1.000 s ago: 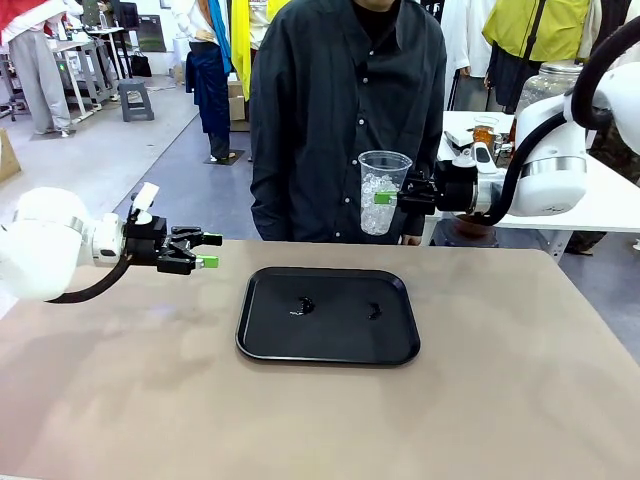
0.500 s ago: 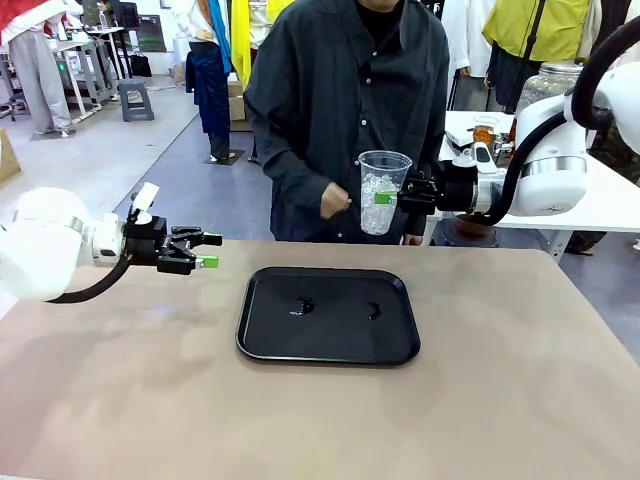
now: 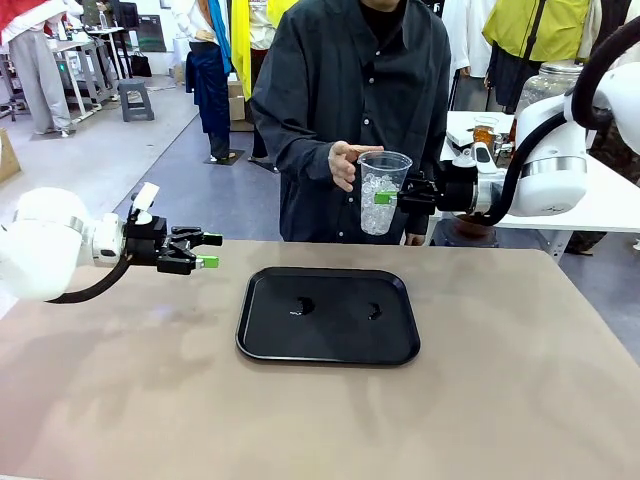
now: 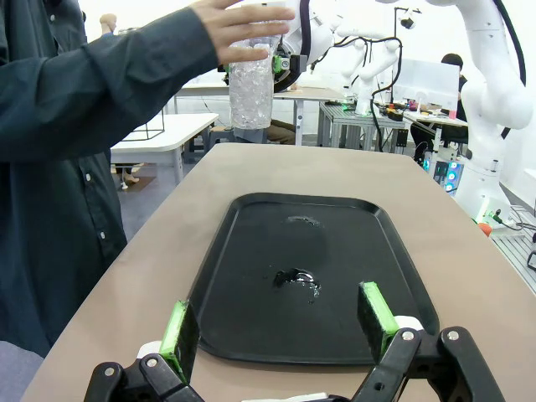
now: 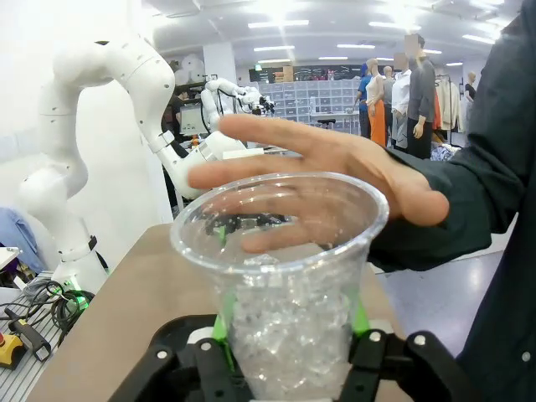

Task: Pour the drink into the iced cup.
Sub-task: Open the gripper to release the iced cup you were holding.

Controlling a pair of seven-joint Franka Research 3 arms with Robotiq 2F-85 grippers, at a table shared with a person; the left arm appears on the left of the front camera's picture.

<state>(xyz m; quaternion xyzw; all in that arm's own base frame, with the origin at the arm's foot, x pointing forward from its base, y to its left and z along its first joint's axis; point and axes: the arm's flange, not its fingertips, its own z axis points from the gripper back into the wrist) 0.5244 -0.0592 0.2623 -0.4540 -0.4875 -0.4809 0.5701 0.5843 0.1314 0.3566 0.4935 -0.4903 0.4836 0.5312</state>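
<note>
My right gripper [image 3: 386, 197] [image 5: 289, 327] is shut on a clear plastic iced cup [image 3: 383, 192] [image 5: 285, 276] [image 4: 251, 79], holding it upright in the air past the table's far edge. The person's open hand [image 3: 347, 160] [image 5: 327, 180] [image 4: 247, 29] hovers at the cup's rim on its far side. My left gripper [image 3: 203, 250] [image 4: 280, 322] is open with nothing between its fingers, low over the table at the left. No amber-brown drink is visible on the table.
A black tray [image 3: 328, 315] [image 4: 335, 335] lies in the table's middle with small wet spots [image 3: 303, 306] [image 4: 297, 280] on it. The person [image 3: 350, 100] stands at the far edge. A side table [image 3: 610, 205] with a jar stands behind my right arm.
The person's hand has risen from their side up to the rim of the cup. Both arms have stayed where they were.
</note>
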